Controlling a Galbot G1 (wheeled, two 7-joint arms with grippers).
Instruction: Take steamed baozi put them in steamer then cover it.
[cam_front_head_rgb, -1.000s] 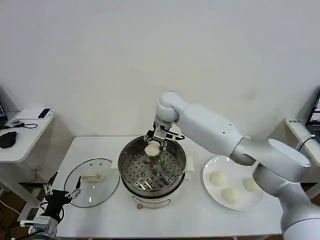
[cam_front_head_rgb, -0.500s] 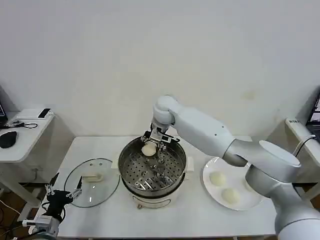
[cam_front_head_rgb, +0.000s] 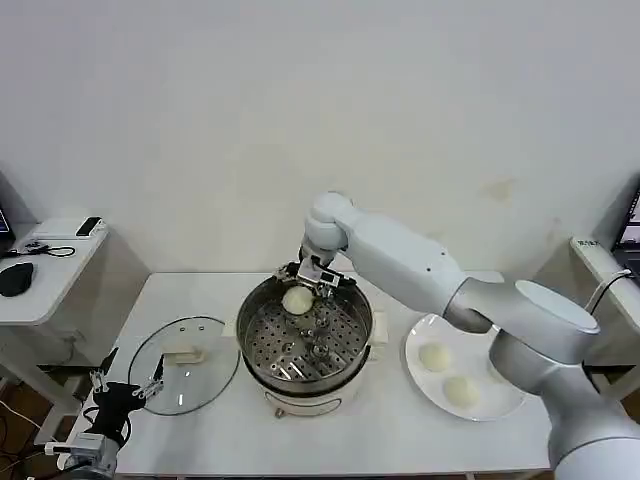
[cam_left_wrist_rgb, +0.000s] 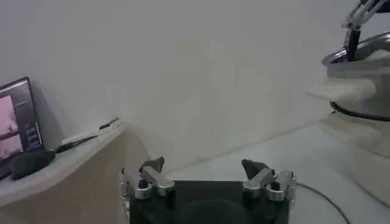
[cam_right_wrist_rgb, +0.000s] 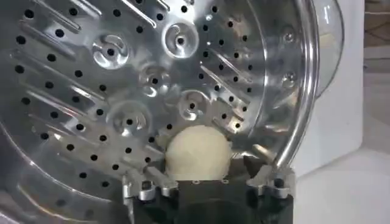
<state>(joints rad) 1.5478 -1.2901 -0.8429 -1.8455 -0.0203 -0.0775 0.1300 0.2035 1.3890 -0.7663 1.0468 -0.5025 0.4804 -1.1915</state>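
A white table (cam_front_head_rgb: 200, 420) stands against a pale wall (cam_front_head_rgb: 300, 120). On its right part lies a white plate (cam_front_head_rgb: 505, 405). To the left, apart, a side desk (cam_front_head_rgb: 40, 270) — on it a black mouse (cam_front_head_rgb: 15, 278) and a small white box (cam_front_head_rgb: 75, 228). A monitor (cam_left_wrist_rgb: 15, 115) stands at the desk's far edge.

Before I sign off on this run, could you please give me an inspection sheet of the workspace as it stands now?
Surface: white table, no spills seen.
Job's things: steamer at centre; one baozi over the tray's far side; two baozi visible on the white plate; cover lying flat to the steamer's left.
Clutter: nothing seen on the table.
Grippers: right pincer inside the steamer, open at the baozi; left pincer open, parked at the table's near left corner.
Cables: black cable on the side desk.
Surroundings: plain white wall; mouse on the side desk.
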